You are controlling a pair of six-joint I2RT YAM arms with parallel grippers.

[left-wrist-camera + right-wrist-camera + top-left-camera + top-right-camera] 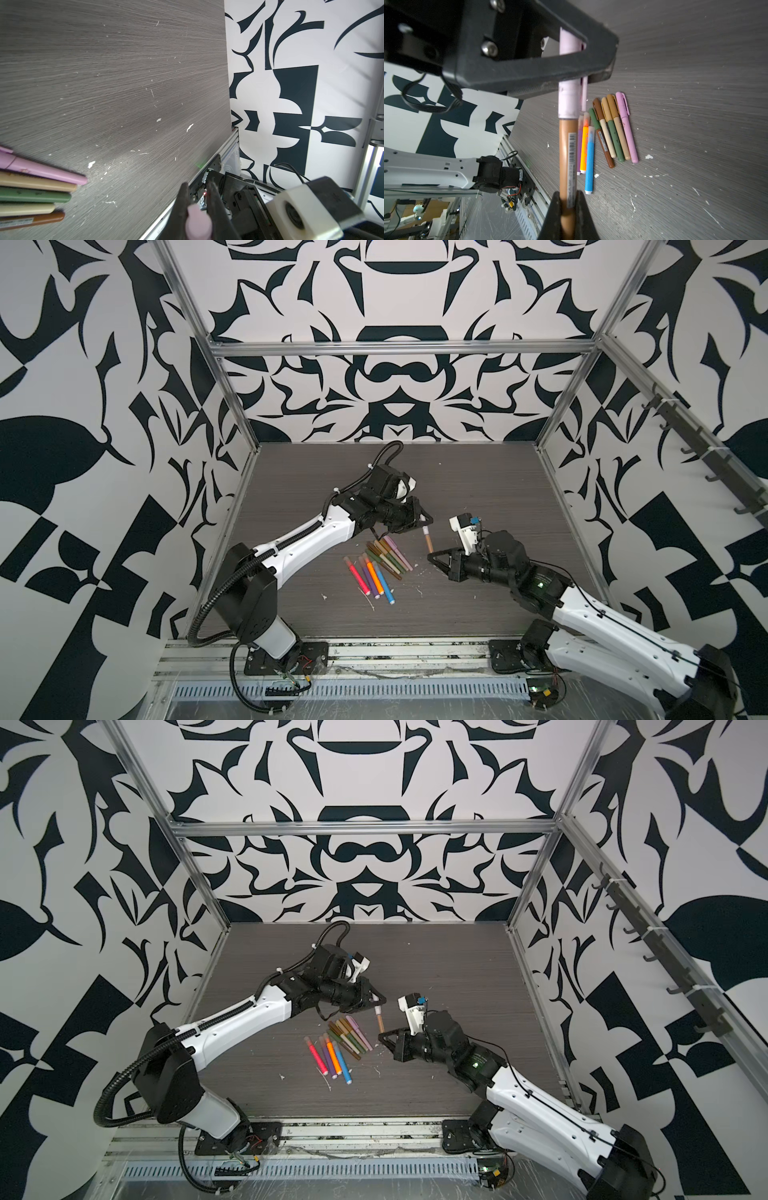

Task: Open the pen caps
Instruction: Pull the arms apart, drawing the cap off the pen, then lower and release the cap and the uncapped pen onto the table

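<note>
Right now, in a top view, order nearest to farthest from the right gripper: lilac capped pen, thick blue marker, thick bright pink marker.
1. Lilac capped pen, rightmost, toward right gripper.
2. Thick blue marker, middle.
3. Thick bright pink marker, leftmost.

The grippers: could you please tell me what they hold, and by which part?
One tan pen: left gripper grips its pink cap, right gripper its barrel end.

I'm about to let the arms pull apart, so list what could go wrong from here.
1. The right tool pinches only the tail end of the brown pen; a pull may slide it out or tilt it.
2. The left tool clamps the smooth pink cap; it might slip off instead of freeing it.
3. A dropped pen could scatter the loose pens lying close by.
</note>
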